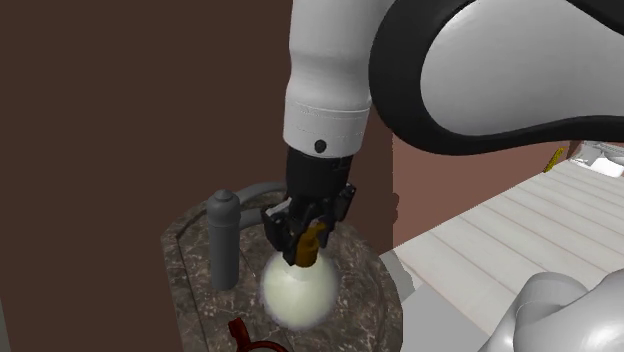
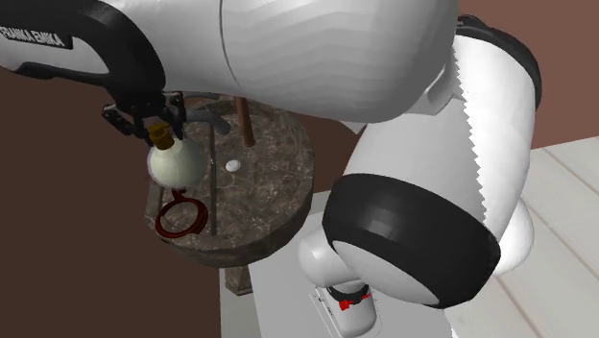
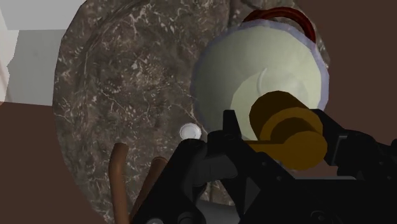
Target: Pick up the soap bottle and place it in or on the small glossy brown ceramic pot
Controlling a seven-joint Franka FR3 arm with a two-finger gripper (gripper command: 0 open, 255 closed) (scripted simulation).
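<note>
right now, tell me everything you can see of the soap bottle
The soap bottle has a round, pale cream body and a short brown-gold neck and cap. It is held upright above the round, dark veined table, beside a dark red ring. The gripper is shut on the cap from above. Its base does not touch the table.

Count, one desk (image 1: 195, 262): one pale round soap bottle (image 1: 297, 290), one grey bottle (image 1: 223, 240), one dark red pot (image 3: 299, 18), one small white ball (image 2: 233, 165).
</note>
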